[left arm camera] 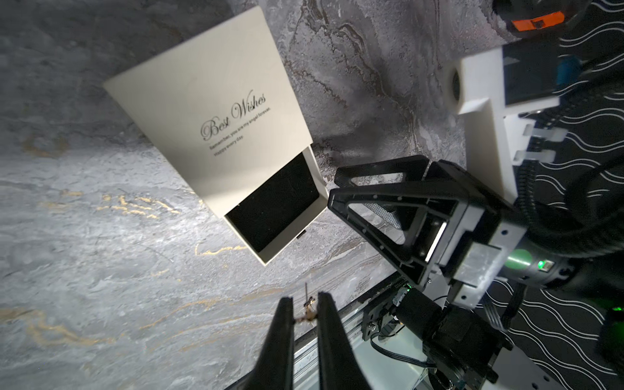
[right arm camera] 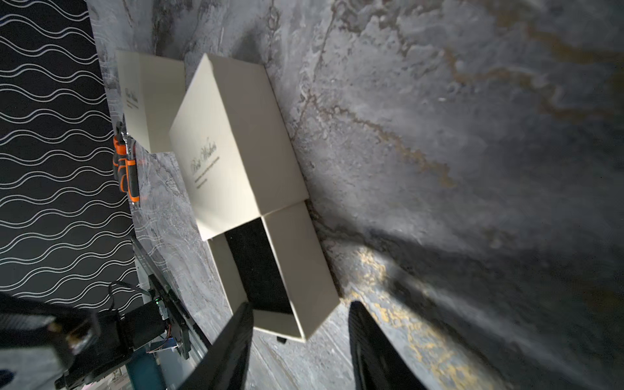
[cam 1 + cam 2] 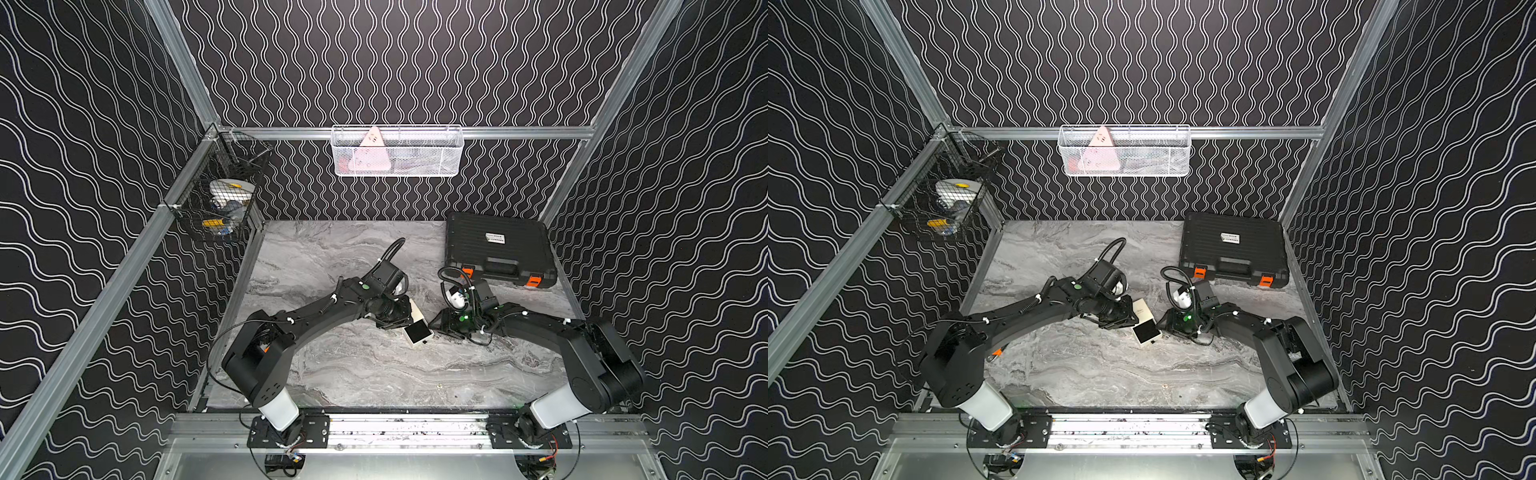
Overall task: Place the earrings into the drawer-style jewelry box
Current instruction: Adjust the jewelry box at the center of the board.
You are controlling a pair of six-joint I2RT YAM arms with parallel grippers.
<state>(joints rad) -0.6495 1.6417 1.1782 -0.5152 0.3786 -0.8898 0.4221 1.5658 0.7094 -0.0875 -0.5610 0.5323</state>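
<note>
Item: my left claw [image 1: 305, 302], lower centre, pinched on one earring [image 1: 309, 314]; right claw [image 2: 300, 305] half open, empty, just beside jewelry box drawer [image 2: 297, 270]

A grey marbled counter [image 3: 374, 374] sits between walls [image 3: 415, 62] patterned black with white wavy lines. A closed black carrying case [image 3: 494, 245] with orange latches [image 3: 467, 272] lies flat at the far right corner. A white wire basket [image 3: 440, 166] on the back wall holds a pink triangular item [image 3: 370, 156]. A black mesh basket [image 3: 195, 226] on the left wall holds white and yellow items.
</note>
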